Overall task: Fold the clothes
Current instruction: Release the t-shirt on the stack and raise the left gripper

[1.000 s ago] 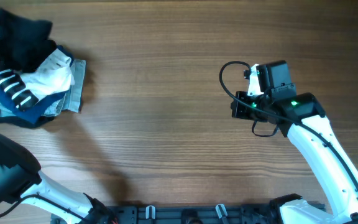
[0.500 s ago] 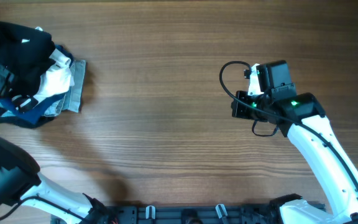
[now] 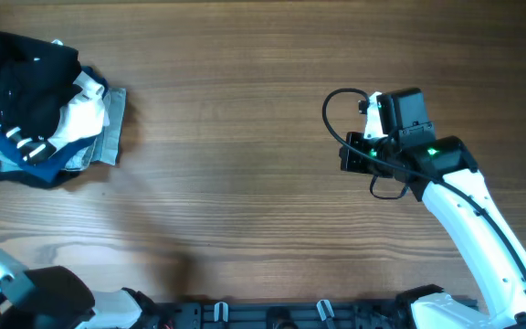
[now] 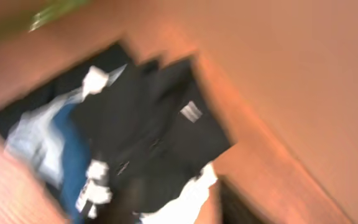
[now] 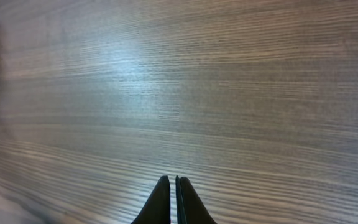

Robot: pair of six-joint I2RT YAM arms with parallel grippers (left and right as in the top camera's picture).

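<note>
My right end effector [image 5: 171, 186] is closed on nothing, fingertips together over the counter [image 3: 245, 137]. The black T-shirt [image 3: 21, 78] lies crumpled well apart from it, toward my left side, atop a white garment [image 3: 85, 114] and a navy striped garment [image 3: 26, 146]. My left end effector [image 4: 176, 208] faces that heap through heavy blur, and it is partly open

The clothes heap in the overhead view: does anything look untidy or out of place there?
Yes. The black T-shirt lies crumpled on top of a white garment and a navy striped garment at the left edge of the table, bunched rather than spread flat.
</note>
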